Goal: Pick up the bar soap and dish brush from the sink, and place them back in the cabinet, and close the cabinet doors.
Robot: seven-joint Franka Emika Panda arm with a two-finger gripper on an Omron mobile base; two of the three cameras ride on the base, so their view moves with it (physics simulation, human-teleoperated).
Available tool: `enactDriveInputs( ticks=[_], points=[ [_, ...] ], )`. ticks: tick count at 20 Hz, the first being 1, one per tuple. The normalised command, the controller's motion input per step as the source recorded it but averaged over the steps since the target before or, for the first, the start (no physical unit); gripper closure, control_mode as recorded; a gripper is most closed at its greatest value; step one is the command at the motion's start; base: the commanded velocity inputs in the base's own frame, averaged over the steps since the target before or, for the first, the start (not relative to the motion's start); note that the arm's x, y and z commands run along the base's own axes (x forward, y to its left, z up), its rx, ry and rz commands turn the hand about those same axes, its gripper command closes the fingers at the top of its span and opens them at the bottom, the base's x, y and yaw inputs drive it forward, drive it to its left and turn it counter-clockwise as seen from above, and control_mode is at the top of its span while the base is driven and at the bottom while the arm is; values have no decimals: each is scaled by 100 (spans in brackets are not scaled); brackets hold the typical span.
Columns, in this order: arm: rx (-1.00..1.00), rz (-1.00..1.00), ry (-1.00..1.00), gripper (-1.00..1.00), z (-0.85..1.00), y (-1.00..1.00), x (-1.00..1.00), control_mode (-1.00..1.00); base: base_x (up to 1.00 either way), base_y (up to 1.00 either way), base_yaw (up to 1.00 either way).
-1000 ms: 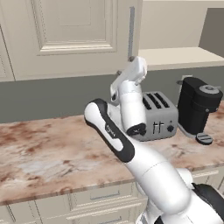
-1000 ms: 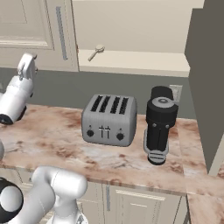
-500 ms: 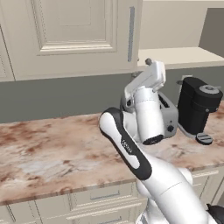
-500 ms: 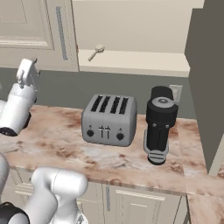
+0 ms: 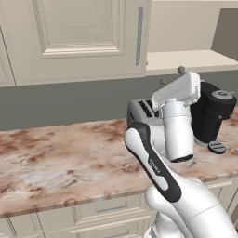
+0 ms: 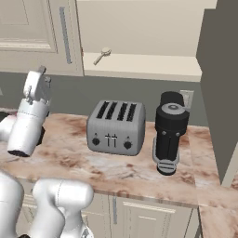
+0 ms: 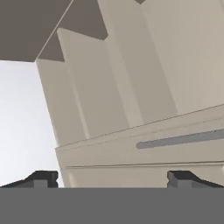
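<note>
Arm (image 5: 174, 121) raised before toaster (image 5: 141, 110), coffee maker (image 5: 211, 116).

Marbled brown-and-white countertop (image 6: 116, 169) above cream drawers (image 5: 93, 211). On it stand a silver four-slot toaster (image 6: 117, 127) and, just beside it to the right, a black coffee machine (image 6: 169, 131), the two apart. Beige cabinet shelf (image 6: 148, 67) above, carrying a dish brush (image 6: 102, 55) lying flat near the shelf's left end.
</note>
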Motion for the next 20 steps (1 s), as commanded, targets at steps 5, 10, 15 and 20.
enactDriveInputs(
  ticks=[5,10,15,20],
  points=[
    [-1,-3,-7,-100,0,-55,-37,-100,0,0,0],
    [0,0,-5,-100,0,-59,-48,-100,0,0,0],
    [0,0,-2,-100,0,-52,-44,-100,0,0,0],
    [0,0,0,-100,0,-56,-45,-100,0,0,0]
  ],
)
